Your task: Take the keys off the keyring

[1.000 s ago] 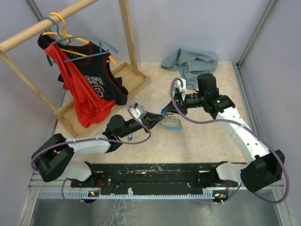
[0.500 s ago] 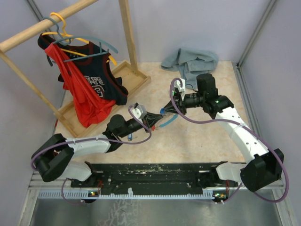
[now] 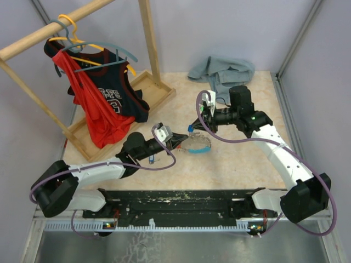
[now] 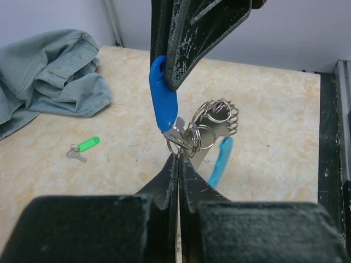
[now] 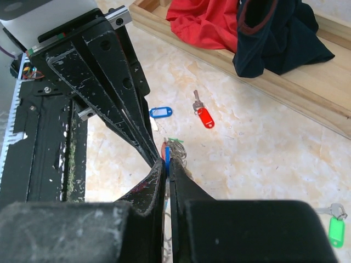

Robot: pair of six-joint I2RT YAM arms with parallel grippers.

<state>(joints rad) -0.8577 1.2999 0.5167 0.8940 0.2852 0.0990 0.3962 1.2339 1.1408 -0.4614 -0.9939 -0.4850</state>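
Left gripper (image 4: 178,158): jaws fully together. The tips pinch the thin silvery wire keyring (image 4: 215,116) at its lowest loop, right under the key head. The bite looks tiny.

Right gripper (image 5: 166,161): also clamped. It holds the flat blue plastic tag of a small silvery key (image 4: 162,104) from above. The two grippers meet tip to tip, with the bunch hanging between them above the beige marbled tabletop (image 4: 274,137). The rest of the ring coils bulge to the right, and a light blue plastic tag (image 4: 220,161) dangles below them.

Risks:
- Pulling apart now probably just stretches the coil, because the key has to travel round the wire to come off.
- The smooth tag may slip from the right jaws, or the wire from the left.
- If either grip fails the bunch drops, and the fall may scatter the loose keys already lying on the table: the green-tagged key (image 4: 86,145), the red-tagged key (image 5: 204,116) and the blue-tagged key (image 5: 160,112).
- The light blue tag could snag on a finger when the bunch is twisted.
- The crumpled denim cloth (image 4: 49,71) is well apart, so it poses no problem.
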